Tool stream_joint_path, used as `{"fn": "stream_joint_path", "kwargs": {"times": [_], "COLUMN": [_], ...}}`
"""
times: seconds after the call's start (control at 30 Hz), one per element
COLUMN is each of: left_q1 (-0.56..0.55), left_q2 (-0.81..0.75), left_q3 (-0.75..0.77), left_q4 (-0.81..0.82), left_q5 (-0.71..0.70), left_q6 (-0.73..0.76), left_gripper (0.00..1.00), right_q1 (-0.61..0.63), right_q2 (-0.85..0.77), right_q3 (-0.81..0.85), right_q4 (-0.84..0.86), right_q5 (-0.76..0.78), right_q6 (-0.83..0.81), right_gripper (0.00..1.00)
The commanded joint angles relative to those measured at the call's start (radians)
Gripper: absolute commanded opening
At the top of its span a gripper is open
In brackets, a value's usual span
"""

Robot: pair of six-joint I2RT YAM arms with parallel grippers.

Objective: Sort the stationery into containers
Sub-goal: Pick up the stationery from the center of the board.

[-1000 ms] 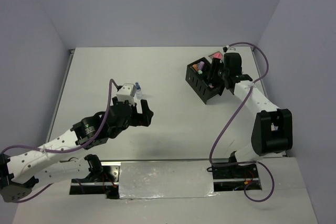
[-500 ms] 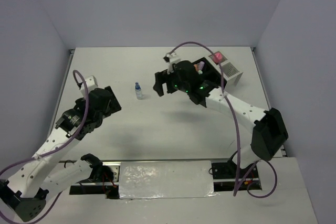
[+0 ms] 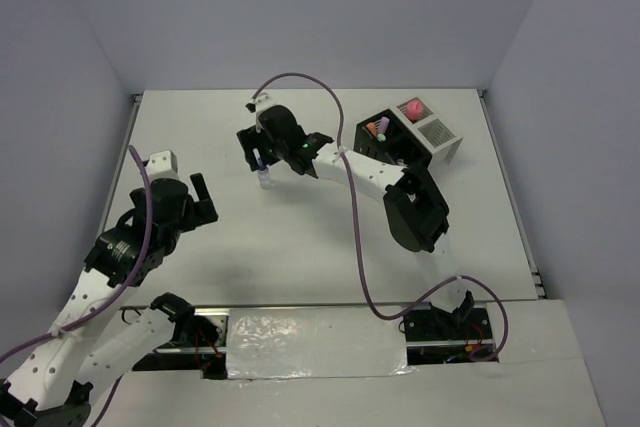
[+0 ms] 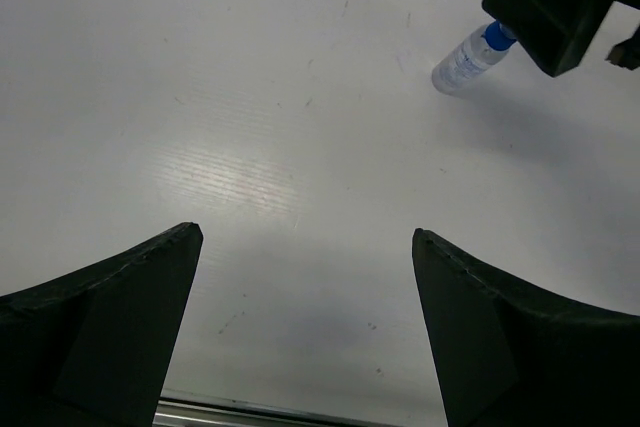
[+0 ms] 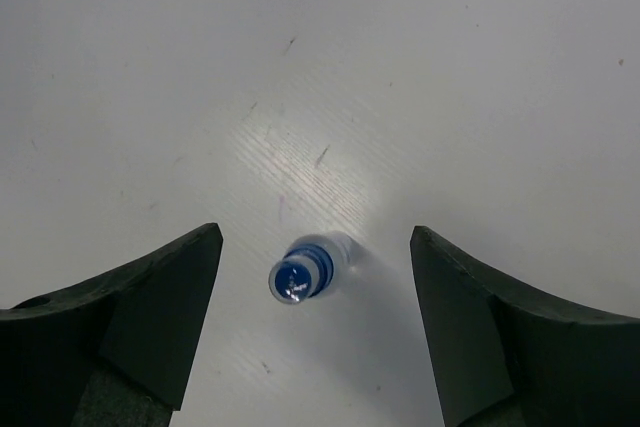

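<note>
The white desk (image 3: 300, 247), finely scuffed and closed in by pale grey walls (image 3: 300, 7), carries a blue-capped bottle (image 5: 303, 273) standing upright, well left of the black container (image 3: 362, 139) and the white container (image 3: 440, 135). The right end effector (image 5: 315, 232) hangs spread wide on either side of the bottle, touching nothing. The left end effector (image 4: 305, 237) gapes empty over bare desk.

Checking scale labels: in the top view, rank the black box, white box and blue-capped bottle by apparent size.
1. The black box and white box: alike; the right arm hides part of the black one.
2. The blue-capped bottle, clearly smallest.
</note>
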Motion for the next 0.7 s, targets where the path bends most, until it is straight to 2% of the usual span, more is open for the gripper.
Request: {"fn": "stream_joint_path", "kwargs": {"times": [0.0,0.1,0.17,0.33,0.5,0.67], "left_q1": [0.006,0.006,0.006,0.006,0.006,0.006], "left_q2": [-0.045,-0.046,-0.042,-0.035,-0.026,-0.029], "left_q3": [-0.009,-0.012,-0.012,-0.015,-0.015,-0.017], "left_q4": [0.078,0.074,0.079,0.085,0.088,0.094], "left_q5": [0.032,0.03,0.04,0.055,0.064,0.072], "left_q6": [0.057,0.055,0.06,0.069,0.074,0.077], "left_gripper": [0.99,0.99,0.99,0.99,0.99,0.99], "right_q1": [0.02,0.029,0.032,0.035,0.037,0.035], "right_q2": [0.045,0.073,0.08,0.059,0.071,0.061], "right_q3": [0.104,0.122,0.122,0.041,0.029,0.021], "right_q4": [-0.038,-0.063,-0.078,-0.049,-0.046,-0.032], "right_q5": [-0.003,0.03,0.046,0.037,0.032,0.037], "right_q6": [-0.008,-0.002,0.001,0.013,0.012,0.016], "right_gripper": [0.83,0.78,0.7,0.62,0.55,0.31]}}
